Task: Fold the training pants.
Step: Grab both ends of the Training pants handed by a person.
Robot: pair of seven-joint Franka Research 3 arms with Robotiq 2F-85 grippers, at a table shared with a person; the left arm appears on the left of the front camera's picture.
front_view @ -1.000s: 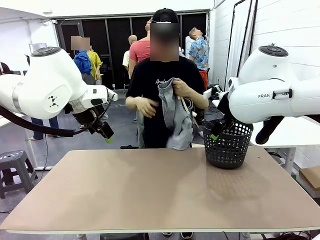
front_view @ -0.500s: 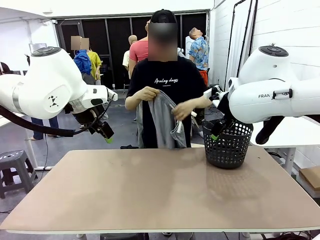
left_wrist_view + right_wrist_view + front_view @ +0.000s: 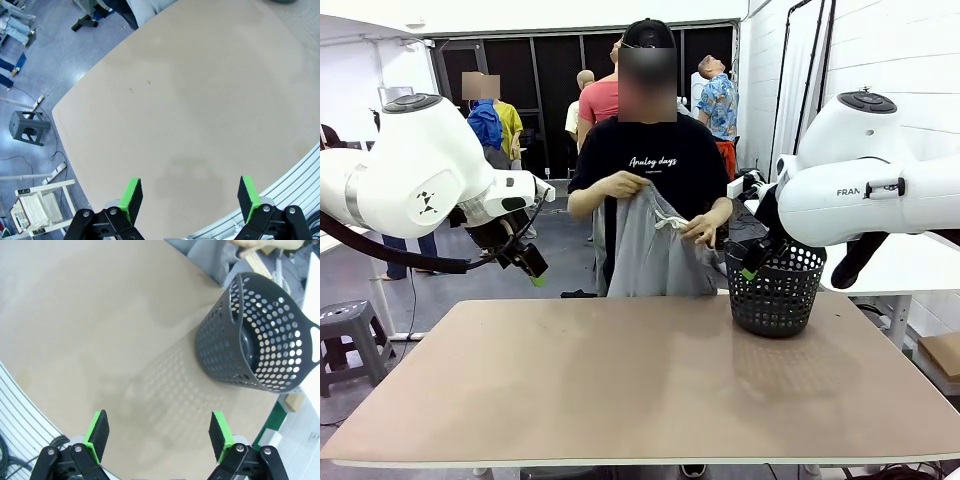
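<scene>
- The desk point(image 3: 640, 390) is a wide brown board between the robot and the person. Its middle is bare, so there is room to lay a garment flat there.
- The person point(image 3: 650, 150) stands at the far edge of the desk, facing the robot.
- The left arm point(image 3: 420, 185) and the right arm point(image 3: 865, 190) are raised at the two sides, above the desk. It seems they wait there so that the middle is free for the person.
- The training pants point(image 3: 645, 250) are not on the desk yet. The person holds them up in the air in front of the body, and the grey cloth hangs down toward the far edge. One hand point(image 3: 623, 184) grips the top part and the other hand point(image 3: 705, 230) holds the cloth lower at the side, probably to spread it before putting it down.
- The black mesh basket point(image 3: 775, 295) stands upright on the far right part of the desk, just beside the hanging pants.
- The left end effector point(image 3: 190, 192) is wide apart and holds nothing; it looks down at the bare desk.
- The right end effector point(image 3: 159, 429) is also wide apart with nothing between its pads, and it points at the desk near the basket.
- The white drawstring cord point(image 3: 670, 222) hangs loose near the lower hand.
- The folding is judged not yet begun.
</scene>
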